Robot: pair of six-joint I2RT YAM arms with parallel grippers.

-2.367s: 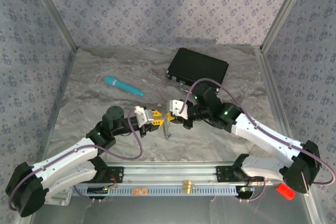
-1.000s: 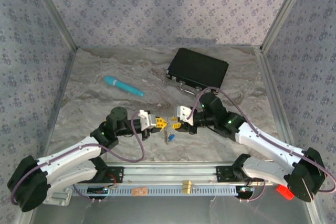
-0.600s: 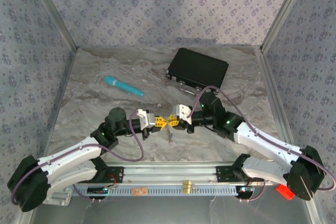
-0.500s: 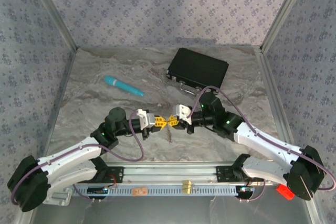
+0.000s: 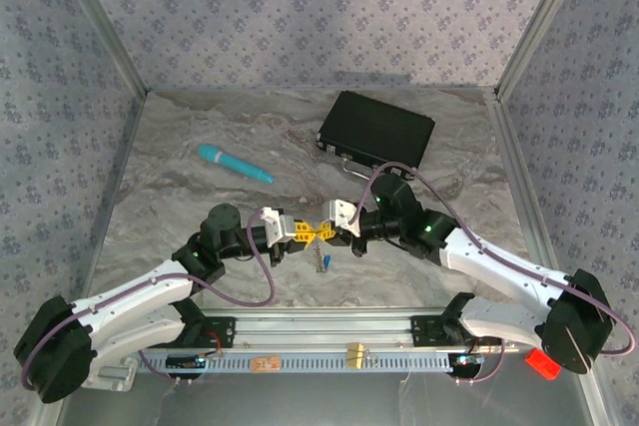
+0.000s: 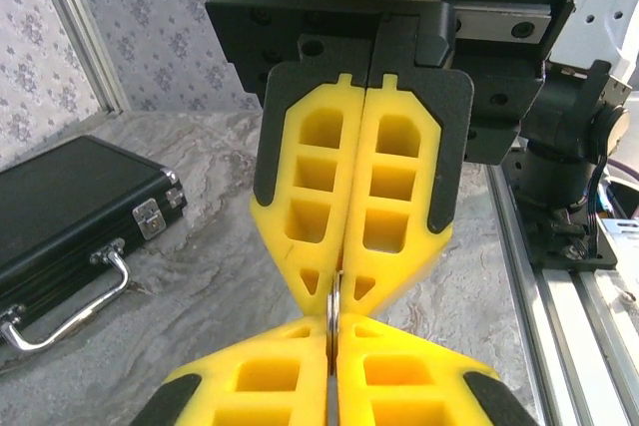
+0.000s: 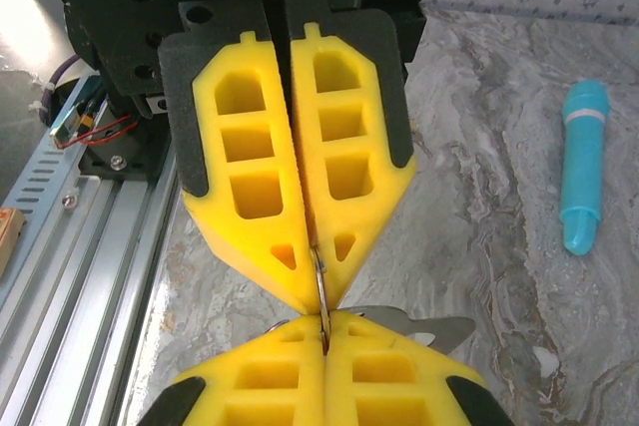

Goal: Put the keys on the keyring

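Observation:
My left gripper (image 5: 313,233) and right gripper (image 5: 326,232) meet tip to tip above the middle of the table, both shut. Pinched between them is the keyring (image 6: 335,308), a thin silvery ring seen edge-on (image 7: 319,281). In the left wrist view my left gripper (image 6: 334,331) is at the bottom and the right gripper (image 6: 343,291) faces it from above. In the right wrist view my right gripper (image 7: 324,334) is at the bottom and the left gripper (image 7: 316,286) is opposite. A blue-headed key (image 5: 324,262) hangs below the tips. A silvery key blade (image 7: 439,328) sticks out beside my right fingers.
A black case (image 5: 376,130) with a metal handle (image 6: 70,301) lies at the back right. A teal pen (image 5: 235,163) lies at the back left (image 7: 583,169). The metal base rail (image 5: 349,331) runs along the near edge. Patterned walls enclose the marble table.
The two grippers were apart a second ago. The right gripper has moved left to meet the left one and shut on the ring. The blue key still hangs below.

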